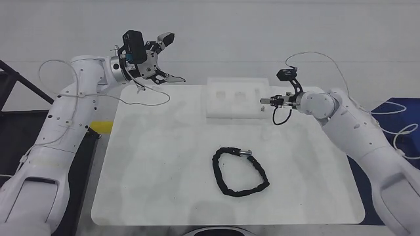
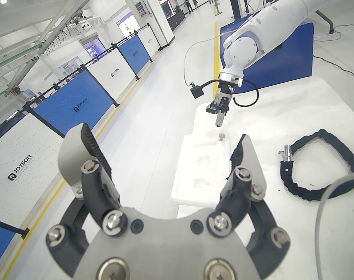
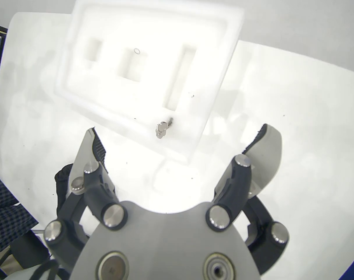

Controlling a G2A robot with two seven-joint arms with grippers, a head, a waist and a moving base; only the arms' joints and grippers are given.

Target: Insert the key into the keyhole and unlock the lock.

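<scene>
A small silver key lies on the rim of a white foam tray, close to the tray's edge; it also shows as the key in the left wrist view. My right gripper hovers open just above and beside it, at the tray's right end. The black fabric-covered chain lock lies looped on the table's middle, its metal keyhole cylinder at the loop's top. My left gripper is held open and empty off the table's far left corner.
The foam tray has three recesses; a tiny ring lies in the middle one. The white tabletop is bare around the lock. A loose cable hangs from the left arm over the table's back left.
</scene>
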